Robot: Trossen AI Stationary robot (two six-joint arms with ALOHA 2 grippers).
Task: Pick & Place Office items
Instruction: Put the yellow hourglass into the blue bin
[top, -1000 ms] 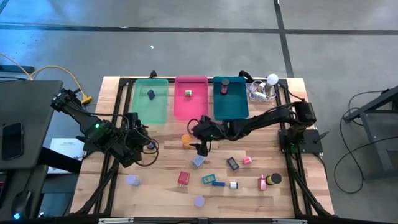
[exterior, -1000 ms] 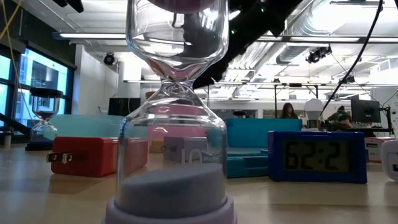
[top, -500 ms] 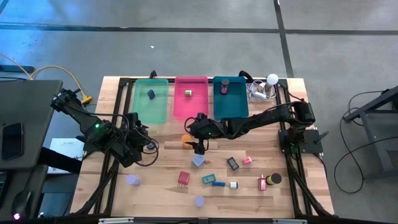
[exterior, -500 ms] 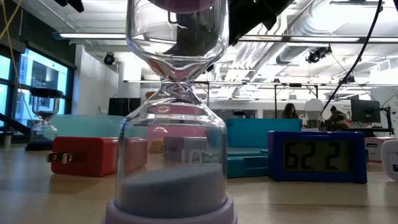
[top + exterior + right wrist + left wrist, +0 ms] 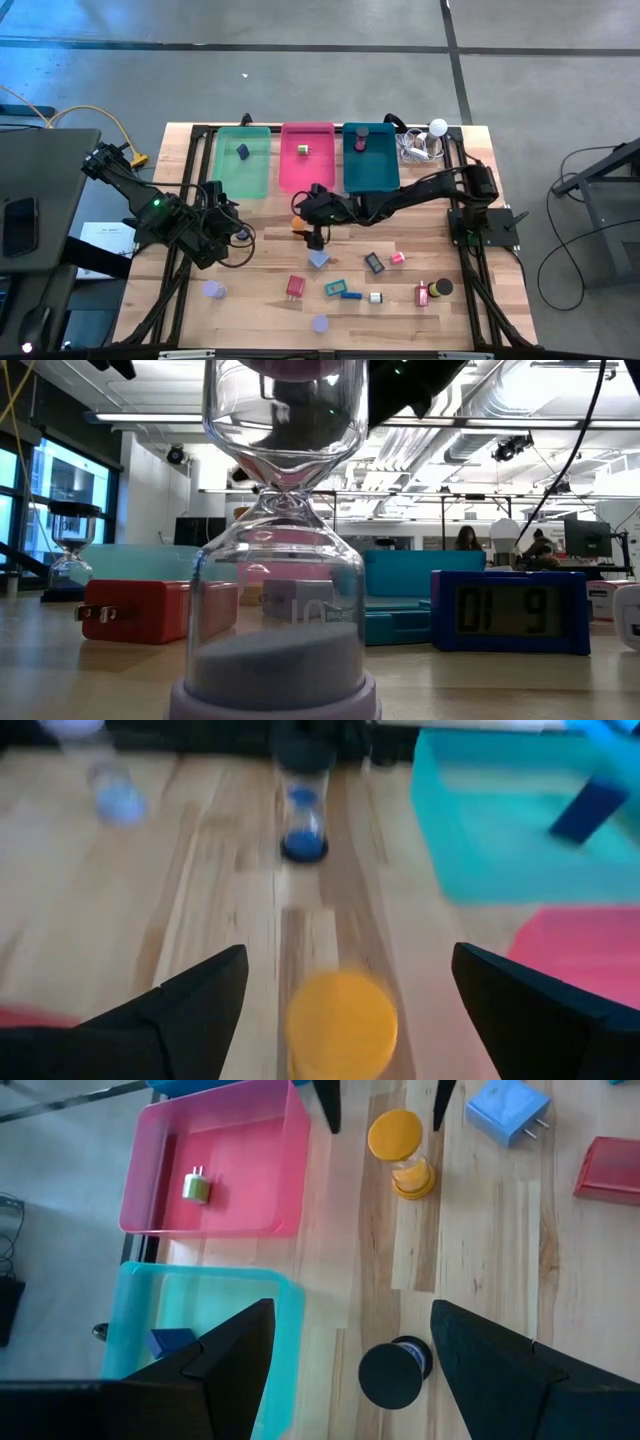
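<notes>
Orange timer (image 5: 298, 223) is the piece in play, a small hourglass with orange caps standing upright on the wood, just in front of the pink tray (image 5: 290, 165).

Going left to right: the left gripper (image 5: 232, 236) waits over the table's left side, jaws spread and empty, with a black-capped timer (image 5: 392, 1373) standing between its fingers' line of sight. Next comes the orange timer, then the right gripper (image 5: 312, 237), jaws spread wide, empty, hovering just beside and above it; the wrist view shows the orange cap (image 5: 342, 1012) centred between the two fingers.

Risks, as I judge them: the timer is tall and narrow, so a finger clipping the top cap on the way down would likely tip it and send it rolling. Its glass waist looks slick and thin; closing there off-centre could let it twist out. The blue plug (image 5: 319, 258) lies near, so a low sweep might nudge it.
</notes>
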